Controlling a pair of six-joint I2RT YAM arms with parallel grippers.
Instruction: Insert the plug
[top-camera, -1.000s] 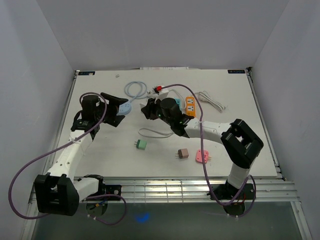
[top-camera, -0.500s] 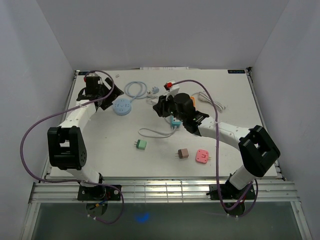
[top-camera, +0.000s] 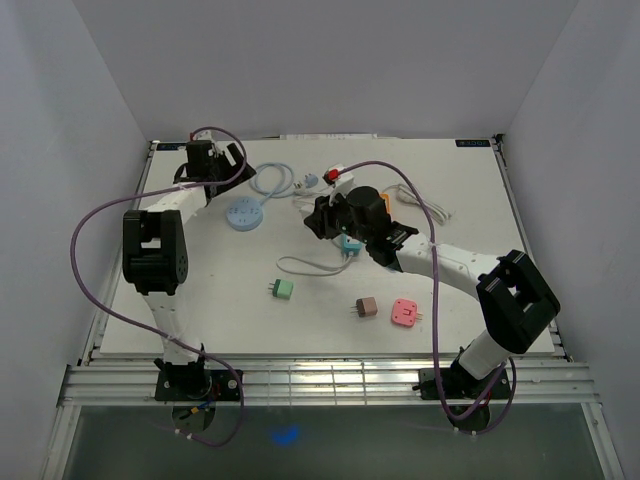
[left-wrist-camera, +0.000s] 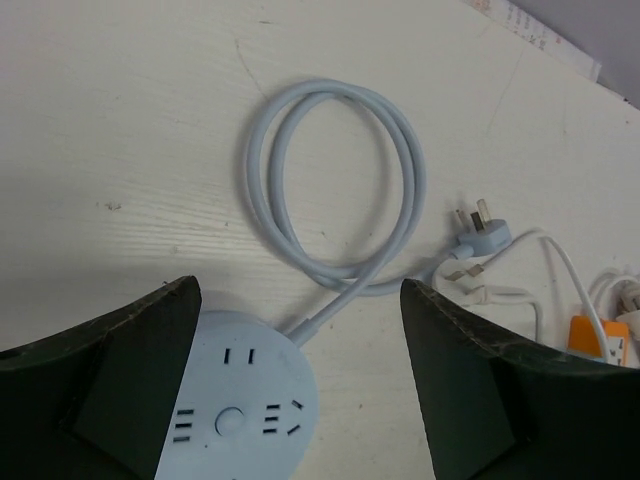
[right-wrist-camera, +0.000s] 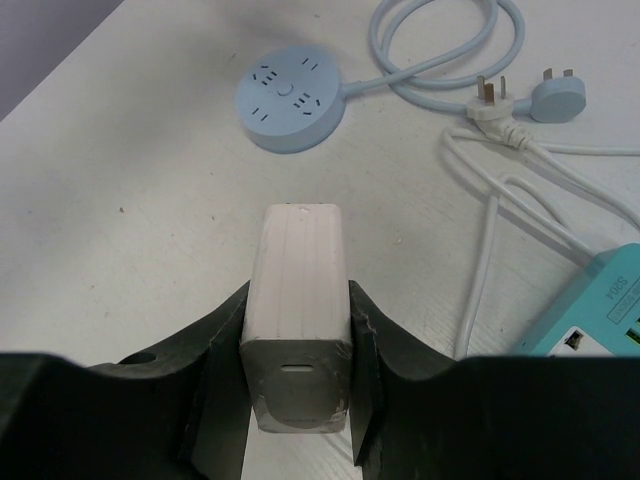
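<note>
There are two arms. The right gripper (right-wrist-camera: 298, 305) squeezes one white plug (right-wrist-camera: 298, 255), with a finger on each side. The plug sticks out past the fingertips, above the table (right-wrist-camera: 130, 200). It points toward one round blue socket (right-wrist-camera: 290, 97), which is well apart from it. All the socket's holes show. One blue cord (left-wrist-camera: 335, 180) runs from the socket and curls in a loop. The left gripper (left-wrist-camera: 298, 290) has its fingers wide apart, and in its own view the socket shows low between them. One teal strip (right-wrist-camera: 600, 310) lies to the right of the plug. Three small adapters lie nearer the arm bases: green (top-camera: 283, 289), brown (top-camera: 366, 308) and pink (top-camera: 404, 313).
</note>
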